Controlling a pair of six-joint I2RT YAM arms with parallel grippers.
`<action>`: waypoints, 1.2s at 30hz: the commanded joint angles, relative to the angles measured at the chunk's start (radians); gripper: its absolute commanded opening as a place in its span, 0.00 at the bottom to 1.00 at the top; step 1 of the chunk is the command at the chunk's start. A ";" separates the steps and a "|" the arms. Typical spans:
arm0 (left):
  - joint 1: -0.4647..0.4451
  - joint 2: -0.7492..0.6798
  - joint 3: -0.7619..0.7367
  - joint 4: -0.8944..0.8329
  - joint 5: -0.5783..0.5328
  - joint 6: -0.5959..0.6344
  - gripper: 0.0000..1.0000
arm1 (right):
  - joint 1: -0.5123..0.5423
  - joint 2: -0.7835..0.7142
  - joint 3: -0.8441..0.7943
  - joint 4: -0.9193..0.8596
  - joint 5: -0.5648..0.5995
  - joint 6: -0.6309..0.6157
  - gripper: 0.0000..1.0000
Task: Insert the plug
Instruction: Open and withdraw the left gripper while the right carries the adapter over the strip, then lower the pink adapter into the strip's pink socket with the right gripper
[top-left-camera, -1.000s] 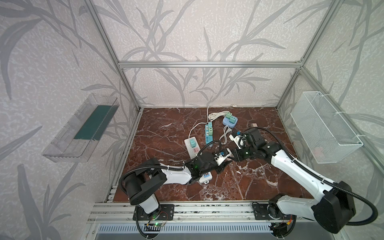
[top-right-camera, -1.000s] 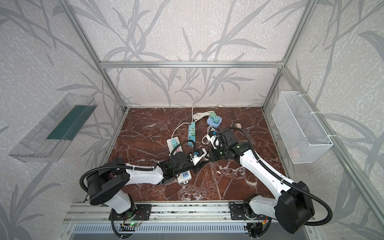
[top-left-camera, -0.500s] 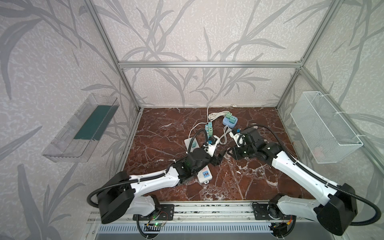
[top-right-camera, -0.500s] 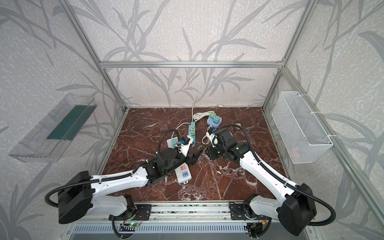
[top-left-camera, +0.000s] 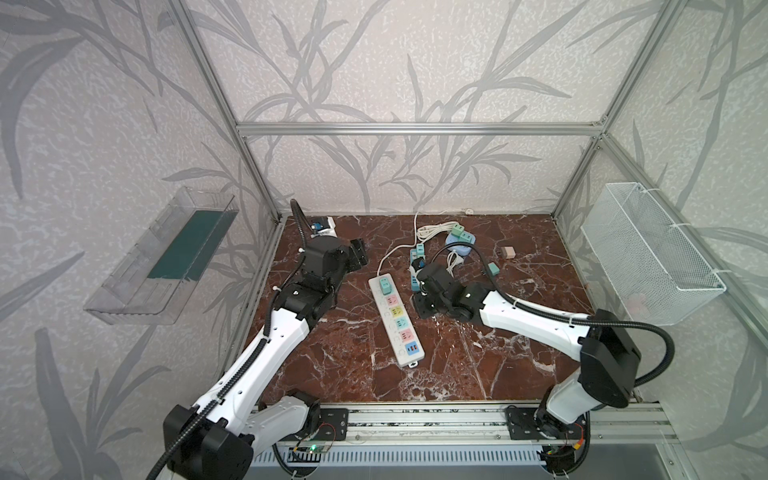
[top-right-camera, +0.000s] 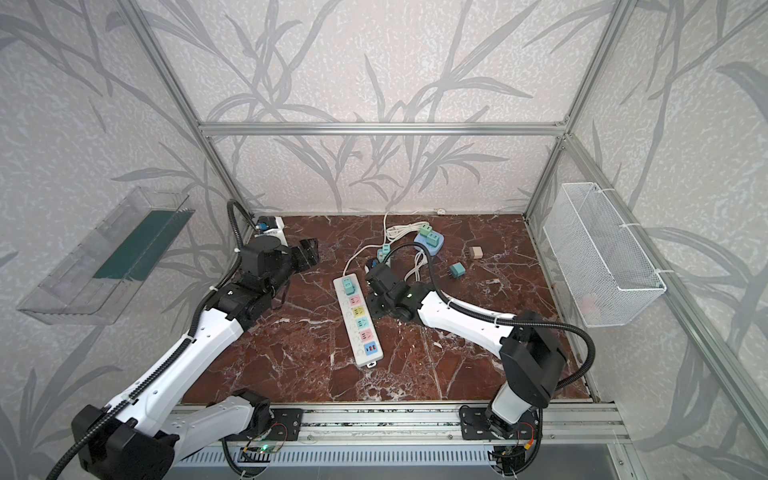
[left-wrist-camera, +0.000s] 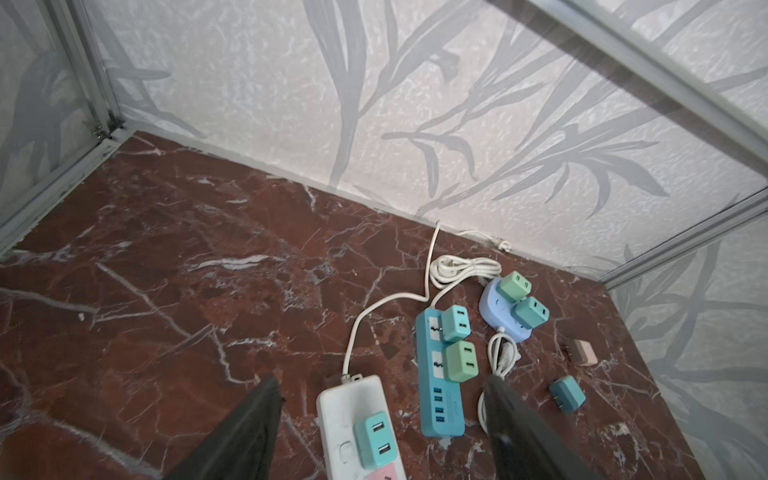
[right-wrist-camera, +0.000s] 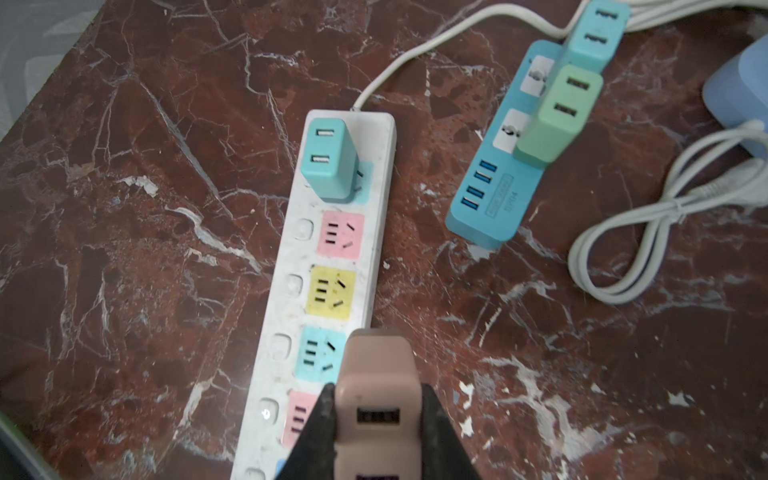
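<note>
In both top views a long power strip (top-left-camera: 397, 318) lies mid-frame, with one charger (top-left-camera: 386, 284) on its upper end and a plug (right-wrist-camera: 376, 399) just right of its middle. Up and right lies a short strip (left-wrist-camera: 440, 411) carrying two chargers, then a round hub (left-wrist-camera: 496, 311) carrying two. Two loose chargers (top-left-camera: 493, 269) lie further right.

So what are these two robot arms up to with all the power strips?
They are plugging adapters into sockets. The right gripper is clamped on a pink plug, holding it by the white power strip, close to its blue socket; it is not inserted yet. A teal plug already sits in the strip's end socket. The left gripper is open and empty, off to the left side.
</note>
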 joint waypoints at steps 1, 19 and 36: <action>0.043 -0.010 -0.013 -0.058 0.061 -0.001 0.78 | 0.015 0.078 0.073 0.054 0.096 0.041 0.05; 0.111 -0.067 -0.152 0.055 0.157 -0.174 0.75 | 0.066 0.295 0.277 0.020 0.143 0.108 0.02; 0.137 -0.091 -0.166 0.085 0.221 -0.229 0.74 | 0.069 0.388 0.427 -0.112 0.119 0.105 0.01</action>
